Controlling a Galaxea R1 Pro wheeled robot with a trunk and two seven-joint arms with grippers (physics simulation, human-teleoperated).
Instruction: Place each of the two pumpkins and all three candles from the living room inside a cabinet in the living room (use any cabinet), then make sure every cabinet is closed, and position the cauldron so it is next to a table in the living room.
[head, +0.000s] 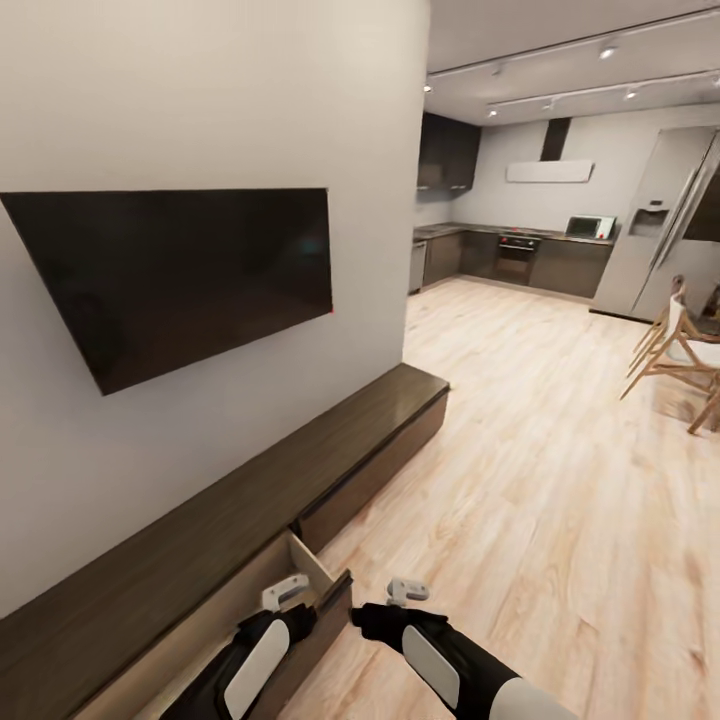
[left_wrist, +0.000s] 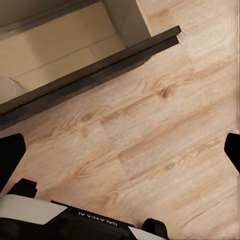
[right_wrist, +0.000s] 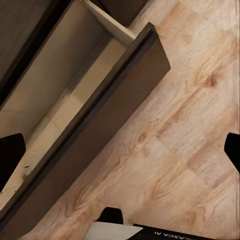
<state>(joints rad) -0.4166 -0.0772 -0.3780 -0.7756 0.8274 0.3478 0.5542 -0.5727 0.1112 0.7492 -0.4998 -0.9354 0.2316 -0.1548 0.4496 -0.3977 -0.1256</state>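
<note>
Head view: the cabinet (head: 300, 470) drawer (head: 310, 585) is pulled out; left gripper (head: 284, 592) and right gripper (head: 406, 590) are held open, empty.

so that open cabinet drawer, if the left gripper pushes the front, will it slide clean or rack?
Probably slides straight: the drawer is pulled out square from the cabinet. It looks long, so a push near its end, where the left gripper sits, may skew it a little. The flat front looks rigid. Probably light: only a pale round object visible in the part shown.

A pale wooden floor (head: 540, 480) carries the long dark cabinet (head: 300, 470). Its near drawer (head: 300, 590) stands pulled open over the floor
</note>
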